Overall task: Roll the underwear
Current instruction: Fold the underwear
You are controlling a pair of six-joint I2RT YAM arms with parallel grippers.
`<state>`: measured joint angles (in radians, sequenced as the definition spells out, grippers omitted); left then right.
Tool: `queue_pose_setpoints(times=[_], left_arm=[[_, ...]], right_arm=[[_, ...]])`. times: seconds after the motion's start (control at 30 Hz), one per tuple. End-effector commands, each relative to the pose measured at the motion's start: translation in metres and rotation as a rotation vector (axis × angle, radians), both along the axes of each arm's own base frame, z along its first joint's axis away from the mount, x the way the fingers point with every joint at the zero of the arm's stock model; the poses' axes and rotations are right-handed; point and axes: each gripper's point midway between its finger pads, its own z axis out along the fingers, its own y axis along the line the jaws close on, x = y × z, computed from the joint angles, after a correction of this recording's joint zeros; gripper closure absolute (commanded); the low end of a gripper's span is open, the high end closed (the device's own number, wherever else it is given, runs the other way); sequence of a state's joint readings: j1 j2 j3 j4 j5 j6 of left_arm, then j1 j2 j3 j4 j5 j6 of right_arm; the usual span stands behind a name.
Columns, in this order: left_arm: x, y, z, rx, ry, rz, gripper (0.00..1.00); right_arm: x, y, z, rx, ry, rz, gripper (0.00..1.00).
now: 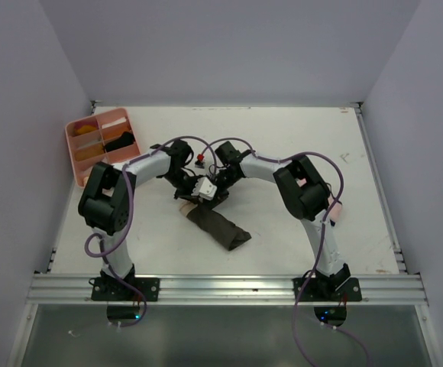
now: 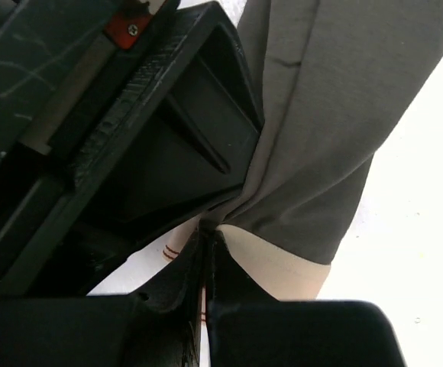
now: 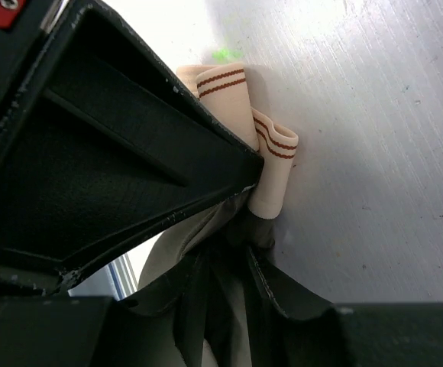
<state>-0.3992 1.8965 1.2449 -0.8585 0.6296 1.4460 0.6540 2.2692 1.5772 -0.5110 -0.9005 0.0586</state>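
The dark olive-brown underwear [image 1: 220, 228] lies as a long strip in the middle of the table, with a pale pink band edged in thin dark red stripes [image 3: 271, 157] at its far end. Both grippers meet at that end. My left gripper [image 2: 208, 229] is shut, its fingertips pinching the cloth's edge where the olive fabric [image 2: 321, 115] meets the pale band [image 2: 282, 269]. My right gripper [image 3: 229, 248] is partly open around a bunched fold of the olive cloth, close against the left one. From above, the left gripper [image 1: 195, 189] and right gripper [image 1: 215, 191] hide the pinched end.
A pink compartment tray [image 1: 75, 151] with small items sits at the far left. A pale pink soft thing [image 1: 336, 208] shows partly behind the right arm's elbow. The table's raised edge [image 1: 382, 199] runs along the right side.
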Motion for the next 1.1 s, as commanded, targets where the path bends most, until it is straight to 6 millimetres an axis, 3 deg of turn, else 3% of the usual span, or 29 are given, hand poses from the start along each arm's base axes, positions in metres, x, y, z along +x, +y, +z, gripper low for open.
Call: queue_pose_setpoints(times=[0.0, 0.2, 0.37, 0.47, 0.53, 0.57, 0.63, 0.7, 0.8, 0.83, 0.9, 0.93, 1.07], left_arm=[[0.013, 0.003, -0.015, 0.021, -0.016, 0.059, 1.00], [0.006, 0.008, -0.031, 0.073, 0.011, 0.062, 1.00], [-0.001, 0.015, -0.042, 0.115, 0.036, 0.056, 1.00], [-0.004, 0.019, -0.048, 0.135, 0.023, 0.044, 1.00], [-0.005, 0.021, -0.051, 0.144, 0.032, 0.045, 1.00], [-0.004, 0.021, -0.052, 0.149, 0.028, 0.047, 1.00], [-0.005, 0.021, -0.054, 0.161, 0.036, 0.050, 1.00], [-0.002, 0.020, -0.054, 0.164, 0.042, 0.059, 1.00], [0.001, 0.018, -0.054, 0.165, 0.054, 0.069, 1.00], [0.002, 0.017, -0.054, 0.165, 0.054, 0.073, 1.00], [0.003, 0.017, -0.055, 0.169, 0.060, 0.075, 1.00], [0.003, 0.017, -0.055, 0.170, 0.061, 0.076, 1.00], [0.003, 0.016, -0.055, 0.169, 0.060, 0.083, 1.00]], right_arm=[[-0.012, -0.009, -0.013, -0.046, 0.045, 0.023, 0.71], [-0.004, -0.016, -0.006, -0.081, 0.016, 0.009, 0.70], [0.040, -0.050, 0.024, -0.100, -0.052, -0.086, 0.61], [0.056, -0.075, 0.051, -0.104, -0.071, -0.136, 0.57], [0.055, -0.089, 0.063, -0.107, -0.067, -0.156, 0.57], [0.054, -0.093, 0.077, -0.092, -0.098, -0.152, 0.57], [0.042, -0.098, 0.085, -0.085, -0.082, -0.140, 0.58], [0.029, -0.092, 0.106, -0.019, -0.040, -0.144, 0.59], [0.007, -0.085, 0.114, 0.029, 0.076, -0.178, 0.63], [-0.008, -0.084, 0.107, 0.025, 0.130, -0.167, 0.64], [-0.021, -0.083, 0.100, 0.013, 0.144, -0.160, 0.63], [-0.034, -0.087, 0.087, -0.019, 0.167, -0.160, 0.59], [-0.044, -0.102, 0.065, -0.073, 0.092, -0.171, 0.48]])
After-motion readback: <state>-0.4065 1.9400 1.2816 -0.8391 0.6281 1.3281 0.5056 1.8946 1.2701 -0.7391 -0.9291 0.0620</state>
